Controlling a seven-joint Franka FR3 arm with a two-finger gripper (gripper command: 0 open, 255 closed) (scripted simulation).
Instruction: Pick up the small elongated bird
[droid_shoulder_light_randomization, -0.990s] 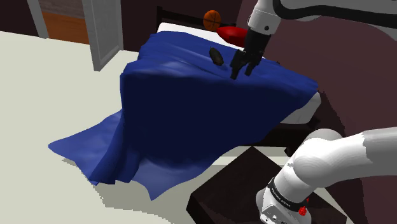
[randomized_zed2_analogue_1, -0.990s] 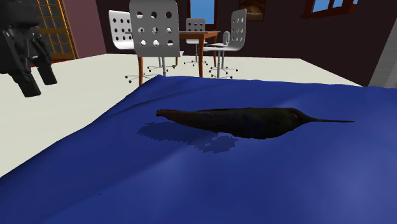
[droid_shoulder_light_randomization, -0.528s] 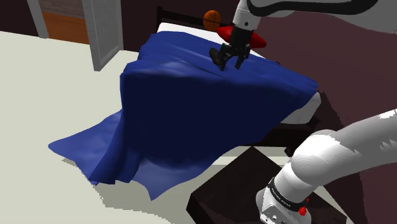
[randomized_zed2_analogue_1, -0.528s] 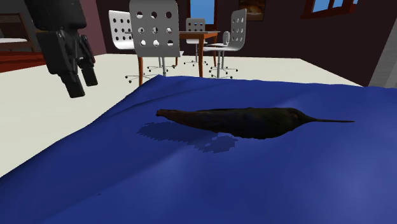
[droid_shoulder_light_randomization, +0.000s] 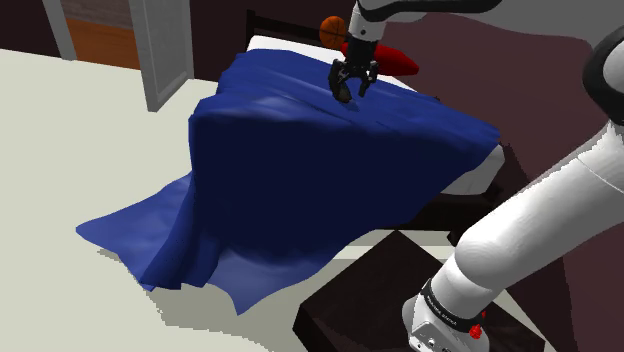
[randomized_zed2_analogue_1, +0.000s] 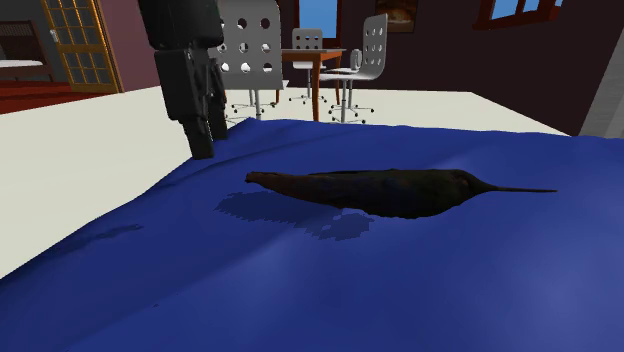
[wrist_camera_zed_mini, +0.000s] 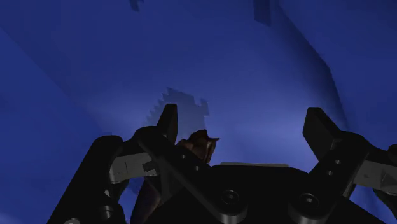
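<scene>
**Pincer spread beside the bird's tail, the grasp yet to be made**

Shoulder view: the small dark bird (droid_shoulder_light_randomization: 342, 92) lies on a blue blanket (droid_shoulder_light_randomization: 300, 170) thrown over a bed (droid_shoulder_light_randomization: 482, 176). The pincer (droid_shoulder_light_randomization: 353, 90) hangs right over the bird, partly covering it. A red pillow (droid_shoulder_light_randomization: 398, 62) and an orange ball (droid_shoulder_light_randomization: 332, 27) sit just beyond the bird. On the bird's near side the blanket runs wide and bare before it drops to the floor.

Second exterior view: the bird (randomized_zed2_analogue_1: 390, 190) rests lengthwise, thin beak at one end and tapered tail at the other. The pincer (randomized_zed2_analogue_1: 208, 135) stands off the tail end, above the cloth and apart from the bird. I judge this to be the approach step. The next move calls for shifting along the bird to its thick middle, setting the jaws across its narrow width, then going down. The blanket's edge falls away just past the tail. White chairs (randomized_zed2_analogue_1: 243, 45) stand well beyond the bird.

Wrist view: the pincer (wrist_camera_zed_mini: 245, 127) is spread, nothing clasped. A brown bit of the bird (wrist_camera_zed_mini: 201, 144) shows close by one finger. Bare blanket (wrist_camera_zed_mini: 222, 57) lies ahead, so there is room to descend, though soft folds may give under the bird
</scene>
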